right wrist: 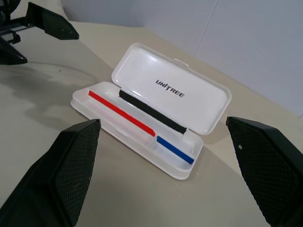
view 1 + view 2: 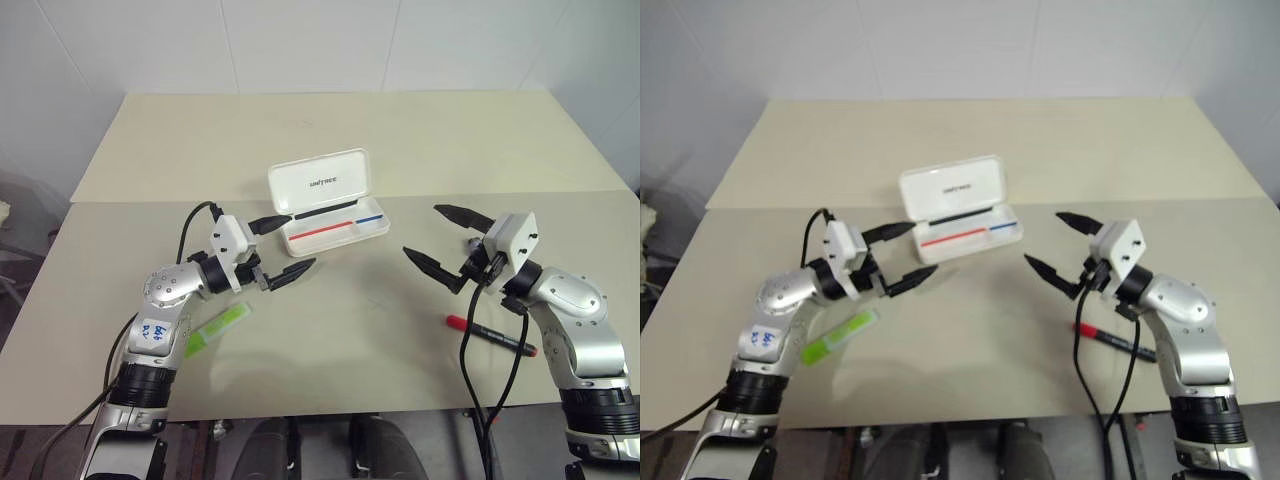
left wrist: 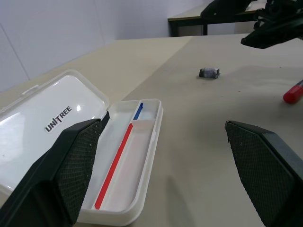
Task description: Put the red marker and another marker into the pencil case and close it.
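Note:
The white pencil case (image 2: 318,182) lies open at mid-table, its lid tipped back and red and blue lines in its tray (image 1: 142,135). To the near right of it, the red marker (image 2: 490,335) rests flat on the table, just below my right gripper (image 2: 420,229), whose jaws are open and empty. The light-green highlighter (image 2: 218,328) lies near the left front, beside my left forearm. My left gripper (image 2: 302,239) hovers open and empty just left of the case's tray. Both grippers point inward toward each other, above the table.
A seam crosses the beige table (image 2: 400,130) behind the case. A small grey lump (image 3: 209,72) lies on the table between the case and the red marker. Black cables hang from both wrists. A white wall stands behind the table.

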